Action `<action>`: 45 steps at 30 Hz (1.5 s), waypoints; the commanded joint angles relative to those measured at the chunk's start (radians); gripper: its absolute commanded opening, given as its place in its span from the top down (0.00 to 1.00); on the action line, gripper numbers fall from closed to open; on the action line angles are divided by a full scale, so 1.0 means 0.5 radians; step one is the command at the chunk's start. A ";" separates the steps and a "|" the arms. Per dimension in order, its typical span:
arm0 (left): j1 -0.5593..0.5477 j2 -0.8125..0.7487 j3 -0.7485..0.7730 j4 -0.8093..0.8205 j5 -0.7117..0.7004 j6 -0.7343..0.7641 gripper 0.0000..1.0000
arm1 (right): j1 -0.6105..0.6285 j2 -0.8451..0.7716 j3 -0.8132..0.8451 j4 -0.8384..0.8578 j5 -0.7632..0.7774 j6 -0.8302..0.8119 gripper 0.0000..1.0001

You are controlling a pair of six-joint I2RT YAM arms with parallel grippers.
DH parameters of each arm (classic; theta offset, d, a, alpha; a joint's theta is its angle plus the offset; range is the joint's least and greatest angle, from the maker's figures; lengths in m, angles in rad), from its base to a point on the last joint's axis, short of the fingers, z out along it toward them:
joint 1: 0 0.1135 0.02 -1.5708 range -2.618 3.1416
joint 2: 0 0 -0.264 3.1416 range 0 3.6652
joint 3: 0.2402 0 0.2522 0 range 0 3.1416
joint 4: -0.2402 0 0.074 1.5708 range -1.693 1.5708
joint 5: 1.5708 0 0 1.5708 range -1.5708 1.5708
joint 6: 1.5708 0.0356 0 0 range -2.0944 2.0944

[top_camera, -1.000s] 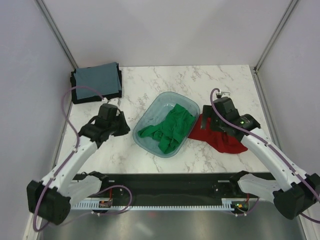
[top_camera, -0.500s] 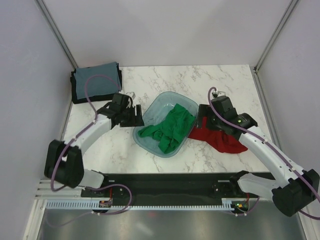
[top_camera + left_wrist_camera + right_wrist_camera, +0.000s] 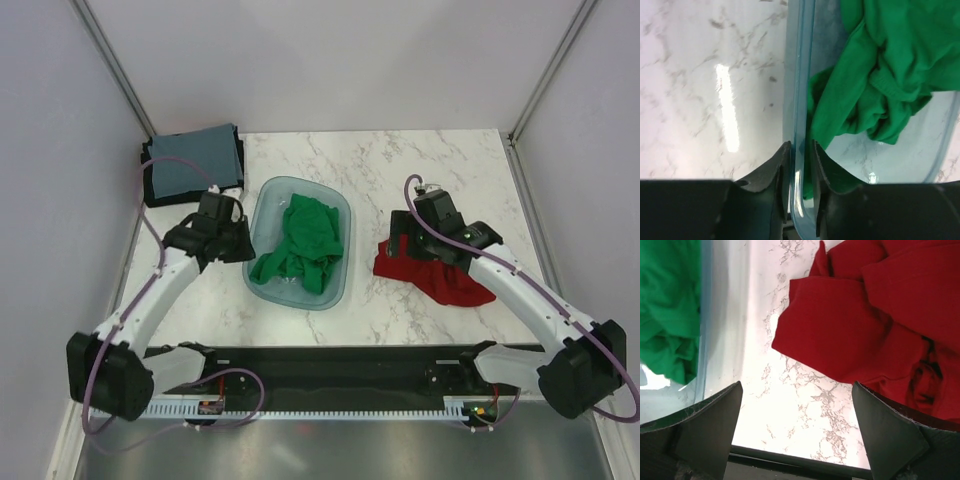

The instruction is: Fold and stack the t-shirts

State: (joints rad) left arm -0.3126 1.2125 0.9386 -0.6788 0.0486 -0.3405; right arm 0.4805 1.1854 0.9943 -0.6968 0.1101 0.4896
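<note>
Prep step, prob: L fingers clamped rim of teal basin, R fingers stood wide open by dark red t-shirt, which needed grabbing next

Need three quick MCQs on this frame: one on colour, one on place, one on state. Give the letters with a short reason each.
1. What colour is the top layer of the folded stack?
A green
B white
C grey-blue

2. Where is the green t-shirt?
A in the basin
B on the folded stack
C under the folded stack

3. What are the left fingers doing?
A spread wide, holding nothing
B shut on the basin rim
C shut on the folded stack

Answers:
1 C: grey-blue cloth lies over a dark layer.
2 A: the green cloth sits inside the teal walls.
3 B: the wrist view shows one finger on each side of the rim.
</note>
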 commanded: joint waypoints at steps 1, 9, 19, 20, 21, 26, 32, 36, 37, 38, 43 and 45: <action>0.042 -0.304 0.095 -0.479 -0.202 -0.077 0.70 | 0.005 0.071 0.006 0.169 -0.143 0.015 0.02; 0.360 -0.486 0.218 -0.919 -0.453 -0.043 0.31 | 0.005 0.114 0.015 0.212 -0.269 0.033 0.02; 0.135 -0.554 0.187 -0.315 0.424 -0.453 0.28 | 0.005 -0.008 -0.037 0.194 -0.239 0.073 0.02; 0.019 -0.490 0.218 -0.269 0.348 -0.530 0.28 | 0.005 -0.030 -0.016 0.185 -0.235 0.088 0.02; -0.219 -0.407 0.230 -0.214 0.320 -0.604 0.28 | 0.005 -0.054 -0.007 0.170 -0.232 0.098 0.02; -0.758 0.317 0.506 0.201 0.194 -0.847 0.28 | 0.002 -0.287 0.076 -0.005 -0.040 0.205 0.02; -1.062 1.307 1.196 0.262 0.216 -0.936 0.28 | 0.002 -0.557 0.242 -0.245 0.111 0.254 0.02; -1.062 1.615 1.414 0.217 0.194 -0.967 0.29 | 0.002 -0.610 0.291 -0.355 0.117 0.242 0.02; -1.053 1.643 1.412 0.207 0.185 -0.954 0.28 | 0.002 -0.613 0.294 -0.367 0.117 0.236 0.02; -1.026 1.643 1.384 0.198 0.185 -0.939 0.28 | 0.002 -0.619 0.291 -0.380 0.120 0.233 0.02; -0.768 1.267 0.748 0.192 0.149 -0.764 0.27 | -0.001 -0.659 0.217 -0.392 0.108 0.226 0.02; -0.505 0.876 0.474 0.195 0.127 -0.691 0.27 | 0.002 -0.650 0.205 -0.383 0.105 0.223 0.02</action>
State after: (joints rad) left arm -0.7265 1.9114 1.3308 -0.5266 0.1650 -0.7582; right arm 0.4805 0.8646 1.1065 -0.8768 0.1452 0.5987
